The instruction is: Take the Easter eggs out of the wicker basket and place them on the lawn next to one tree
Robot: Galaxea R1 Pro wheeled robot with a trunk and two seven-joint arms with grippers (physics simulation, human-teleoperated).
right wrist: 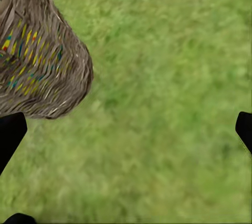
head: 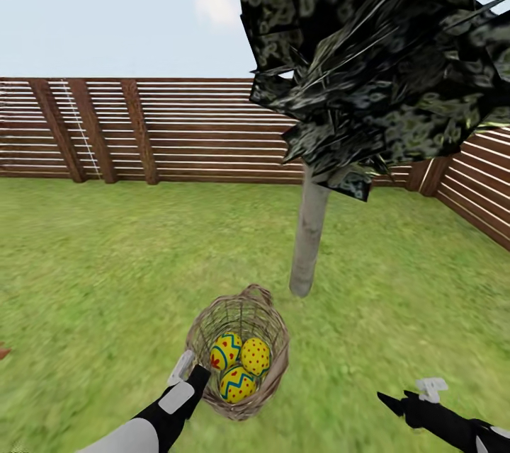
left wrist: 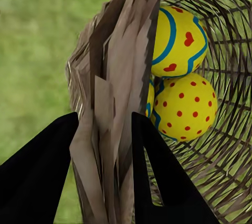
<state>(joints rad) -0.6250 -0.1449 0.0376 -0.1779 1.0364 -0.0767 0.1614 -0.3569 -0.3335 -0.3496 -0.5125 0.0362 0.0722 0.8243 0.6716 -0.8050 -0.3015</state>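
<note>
- Left gripper (left wrist: 105,145) pinches the wicker basket (head: 273,361) rim; the wrist view shows a fingertip each side.
- Three Easter eggs (head: 238,365) lie inside, near the tree (head: 309,241).
- Right gripper (right wrist: 126,129) hangs spread wide over lawn (right wrist: 168,77), right of the basket.

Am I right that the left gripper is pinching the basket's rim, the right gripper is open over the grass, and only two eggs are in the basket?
Not quite: the head view shows three Easter eggs in the wicker basket, not two. The rest holds: the left gripper straddles the basket's rim, and the right gripper is open over the lawn.
</note>
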